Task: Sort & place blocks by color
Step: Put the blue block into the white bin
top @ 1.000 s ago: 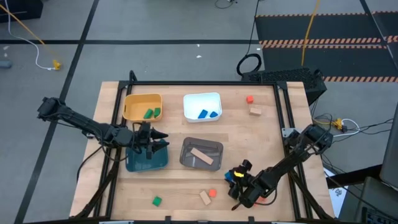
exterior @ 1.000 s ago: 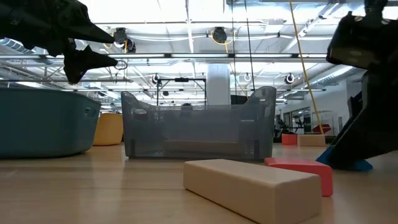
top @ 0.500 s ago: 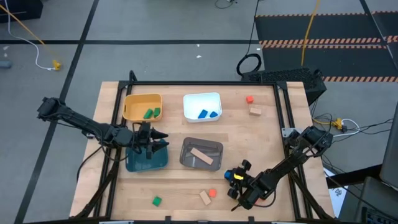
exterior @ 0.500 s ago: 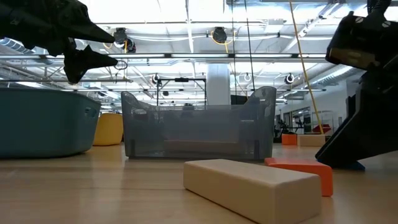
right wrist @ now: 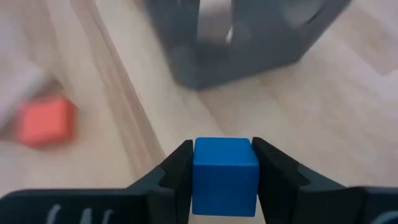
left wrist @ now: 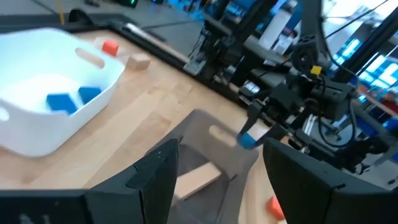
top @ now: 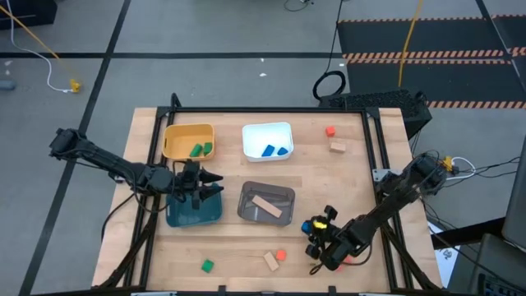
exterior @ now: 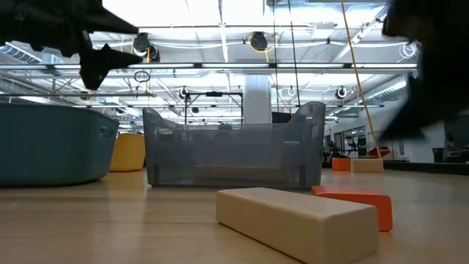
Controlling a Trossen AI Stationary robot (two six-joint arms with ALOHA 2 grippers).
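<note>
Nearest the front edge of the surface point(top: 246, 247), a green block point(top: 207, 265), a tan bar point(top: 271, 261) and a red block point(top: 281, 255) are left lying unsorted; the tan bar's long axis is set slantwise to that edge, and in the low view it point(exterior: 304, 220) runs back to the left, with the red block point(exterior: 355, 203) just behind. Just beside them to the right, a blue cube point(right wrist: 225, 175) is gripped between the fingers of the right hand point(top: 315, 233), raised off the surface with one flat face turned forward and its sides clamped squarely, presumably so that it can be carried to the white bin point(top: 268, 141), where two blue blocks point(top: 275, 151) already lie. Farther in, a tan bar is seen lying slantwise in the grey bin point(top: 265, 203). The left hand point(top: 211, 182) is held open above the teal bin point(top: 193, 210), apparently waiting. Beyond, two green blocks point(top: 200, 149) are gathered in the yellow bin point(top: 188, 141), and at the far right a red cube point(top: 329, 131) and a tan block point(top: 337, 146) remain loose, near each other
</note>
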